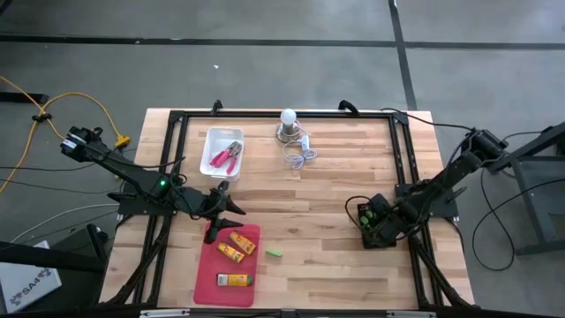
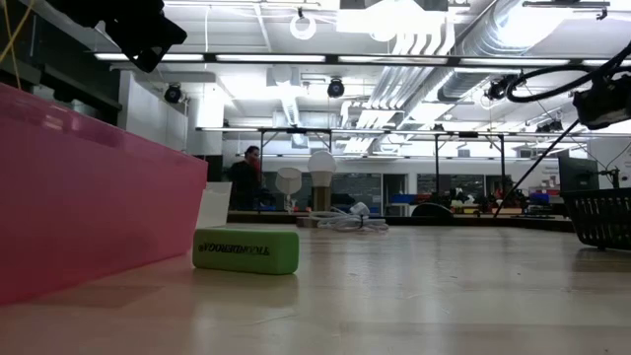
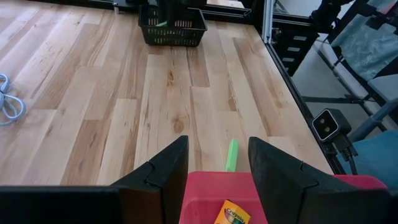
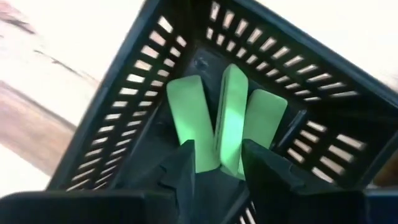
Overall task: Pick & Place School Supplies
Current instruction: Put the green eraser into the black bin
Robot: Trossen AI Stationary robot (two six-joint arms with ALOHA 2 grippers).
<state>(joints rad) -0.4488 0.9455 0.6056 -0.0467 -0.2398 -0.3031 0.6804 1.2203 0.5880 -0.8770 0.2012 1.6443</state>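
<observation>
Three green erasers are sitting inside the black basket on the right side of the table, and the right gripper is hanging in the basket's mouth with its fingers parted; the middle eraser is standing between them, though whether they are touching it is hard to judge. A fourth green eraser is lying on the bare wood just beside the red tray. The left gripper is hovering over that tray's far edge with its fingers apart and nothing between them. Three orange crayon boxes are lying in the tray. The pink pliers are resting in the white tray toward the far side. A white bulb with its coiled cord is standing near the table's far edge, well apart from both grippers.
</observation>
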